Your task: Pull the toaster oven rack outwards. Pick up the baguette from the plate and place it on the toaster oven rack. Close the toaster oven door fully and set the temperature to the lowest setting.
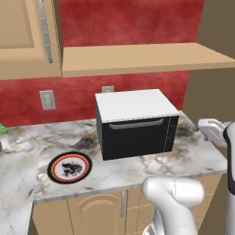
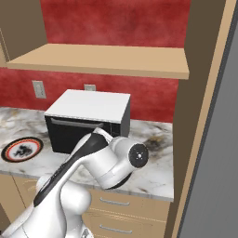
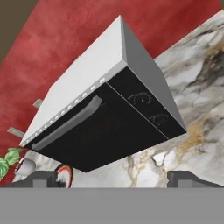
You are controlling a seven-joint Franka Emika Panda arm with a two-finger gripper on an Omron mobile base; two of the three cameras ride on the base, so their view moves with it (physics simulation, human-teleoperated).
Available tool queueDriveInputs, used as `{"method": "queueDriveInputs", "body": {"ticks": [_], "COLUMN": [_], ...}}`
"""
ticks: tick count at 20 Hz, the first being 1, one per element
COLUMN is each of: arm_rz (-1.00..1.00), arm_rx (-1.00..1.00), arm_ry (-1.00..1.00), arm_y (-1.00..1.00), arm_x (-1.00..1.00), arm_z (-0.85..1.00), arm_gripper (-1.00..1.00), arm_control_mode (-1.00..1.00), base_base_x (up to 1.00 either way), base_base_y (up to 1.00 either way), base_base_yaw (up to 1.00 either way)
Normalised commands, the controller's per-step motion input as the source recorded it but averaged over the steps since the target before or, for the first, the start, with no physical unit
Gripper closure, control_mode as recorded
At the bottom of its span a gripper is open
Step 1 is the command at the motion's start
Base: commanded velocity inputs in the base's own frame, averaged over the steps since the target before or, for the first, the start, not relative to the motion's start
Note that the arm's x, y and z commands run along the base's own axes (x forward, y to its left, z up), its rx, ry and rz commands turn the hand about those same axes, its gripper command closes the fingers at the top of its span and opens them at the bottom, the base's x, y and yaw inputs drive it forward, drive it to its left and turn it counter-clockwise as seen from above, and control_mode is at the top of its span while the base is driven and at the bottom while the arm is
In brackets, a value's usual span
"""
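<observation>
Well, the toaster oven (image 1: 136,123) sits mid-frame on the marble bench (image 1: 193,158) in the left base view, and its toaster oven door (image 1: 137,137) is up and shut, grey handle bar across the top edge. The plate (image 1: 69,167), lower left of that frame, carries nothing — white centre with its dark pattern plainly bare, no baguette on it. So my read is that the bread is inside on the rack with the door closed, though the black panel hides the cavity and I cannot confirm it. What looks left is the temperature setting.

Over to the hand view: the gripper (image 3: 117,178) hangs spread wide, holding nothing, its two dark tips at the bottom edge, well apart from the oven. Right of centre in that frame, two round dials (image 3: 151,109) sit on the dark control strip, one above the other. Which one governs temperature I cannot tell.

As for writing: no brand, no label, no legible dial markings anywhere.
</observation>
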Motion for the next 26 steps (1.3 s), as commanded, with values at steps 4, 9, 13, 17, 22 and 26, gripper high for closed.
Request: {"method": "queueDriveInputs", "body": {"ticks": [4,9,13,17,22,26], "arm_rz": [0.00,0.00,0.00,0.00,0.00,0.00], "arm_rx": [0.03,0.01,0.00,0.00,0.00,0.00], "arm_ry": [0.00,0.00,0.00,0.00,0.00,0.00], "arm_y": [0.00,0.02,0.06,0.03,0.04,0.10], "arm_x": [0.05,0.24,0.25,0.14,0.07,0.07], "arm_z": [-0.13,-0.03,0.00,-0.04,-0.14,-0.12], "arm_gripper": [-1.00,-1.00,-1.00,-1.00,-1.00,-1.00], "arm_control_mode": [-1.00,-1.00,-1.00,-1.00,-1.00,-1.00], "base_base_x": [0.00,0.00,0.00,0.00,0.00,0.00], "base_base_y": [0.00,0.00,0.00,0.00,0.00,0.00], "base_base_yaw": [0.00,0.00,0.00,0.00,0.00,0.00]}}
